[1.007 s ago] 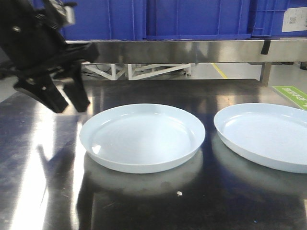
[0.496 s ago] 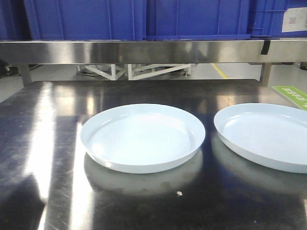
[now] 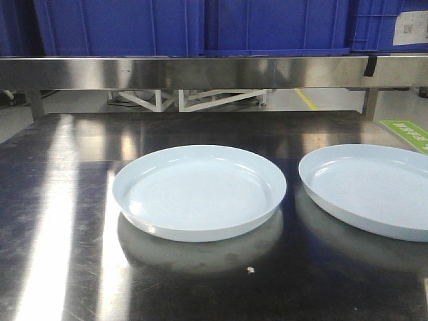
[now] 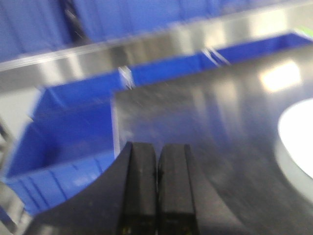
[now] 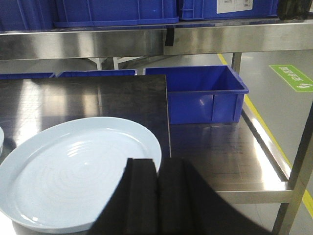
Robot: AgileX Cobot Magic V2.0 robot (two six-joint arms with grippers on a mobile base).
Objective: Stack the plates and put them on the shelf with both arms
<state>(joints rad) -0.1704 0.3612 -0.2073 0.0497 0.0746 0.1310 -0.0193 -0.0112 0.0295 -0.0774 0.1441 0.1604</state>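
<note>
Gleaming round plates [image 3: 198, 192], perhaps plastic, on tabletop [image 3: 60, 227]

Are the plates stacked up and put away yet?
Nothing is done yet. The left plate and right plate lie side by side on the tabletop, unstacked. Nothing is in hand: left gripper and right gripper are shut and empty. Stacking and the shelf are left.

left gripper [image 4: 157, 164], jaws pressed together, holding nothing; right gripper [image 5: 157, 182], jaws likewise closed, holding nothing
</note>
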